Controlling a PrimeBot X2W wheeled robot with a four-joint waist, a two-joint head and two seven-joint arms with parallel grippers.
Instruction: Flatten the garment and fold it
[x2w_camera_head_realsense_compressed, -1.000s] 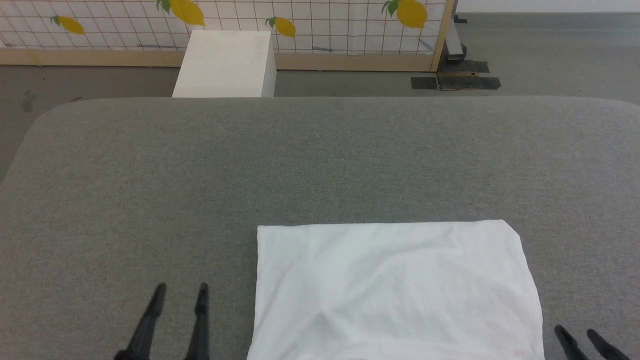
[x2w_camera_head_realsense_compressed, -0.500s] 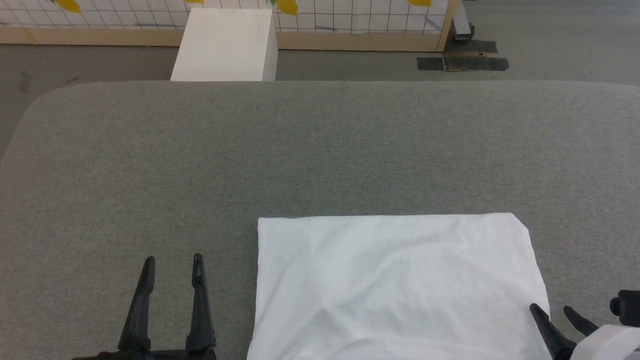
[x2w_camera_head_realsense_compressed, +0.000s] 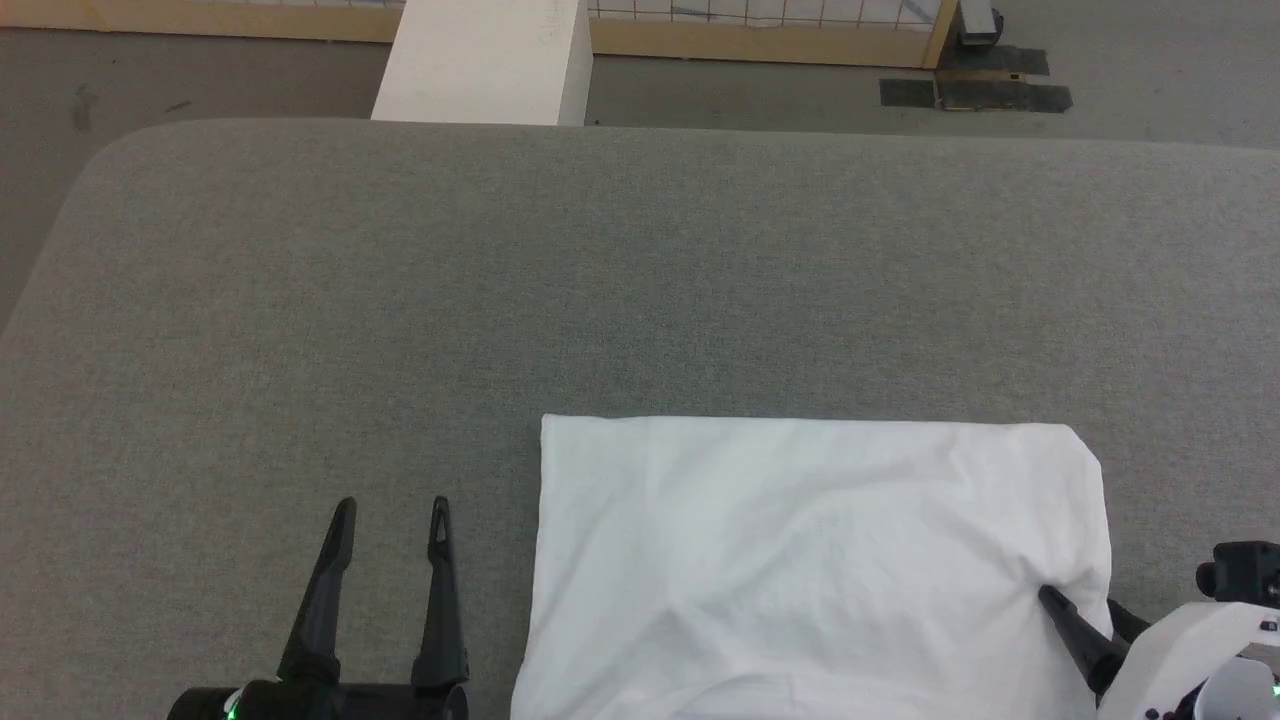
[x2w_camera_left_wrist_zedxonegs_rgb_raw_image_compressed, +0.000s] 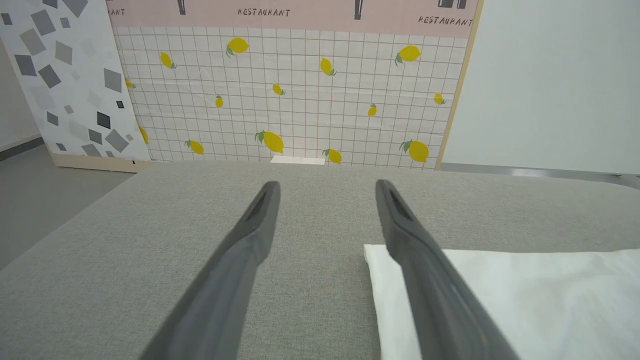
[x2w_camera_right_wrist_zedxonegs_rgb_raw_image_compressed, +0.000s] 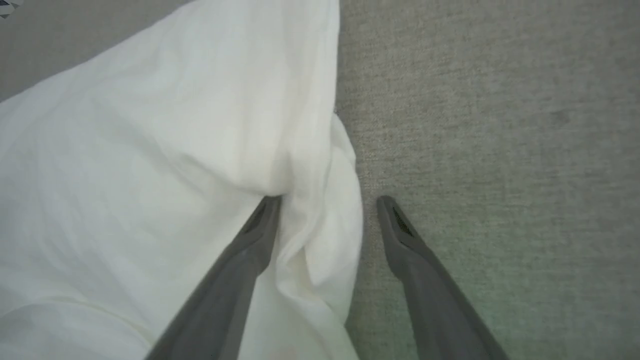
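Note:
The white garment (x2w_camera_head_realsense_compressed: 820, 560) lies folded into a rectangle on the near right part of the grey table (x2w_camera_head_realsense_compressed: 600, 280), lightly wrinkled. My left gripper (x2w_camera_head_realsense_compressed: 392, 508) is open over bare table, just left of the garment's left edge (x2w_camera_left_wrist_zedxonegs_rgb_raw_image_compressed: 380, 280), and touches nothing. My right gripper (x2w_camera_head_realsense_compressed: 1080, 600) is open at the garment's right edge. In the right wrist view one finger (x2w_camera_right_wrist_zedxonegs_rgb_raw_image_compressed: 250, 240) presses into the garment (x2w_camera_right_wrist_zedxonegs_rgb_raw_image_compressed: 150, 175). A bunched fold of its edge sits between the jaws of the right gripper (x2w_camera_right_wrist_zedxonegs_rgb_raw_image_compressed: 327, 200), and the other finger (x2w_camera_right_wrist_zedxonegs_rgb_raw_image_compressed: 415, 250) is over table.
A white box (x2w_camera_head_realsense_compressed: 485, 60) stands on the floor beyond the table's far edge. A lemon-patterned panel (x2w_camera_left_wrist_zedxonegs_rgb_raw_image_compressed: 300, 100) stands behind it. Black tape patches (x2w_camera_head_realsense_compressed: 980, 92) mark the floor at the far right. The table's far half is bare grey fabric.
The head camera has tilted down and shifted. My right gripper has moved in from the lower right onto the garment's right edge, bunching the fabric there. The left gripper has advanced slightly.

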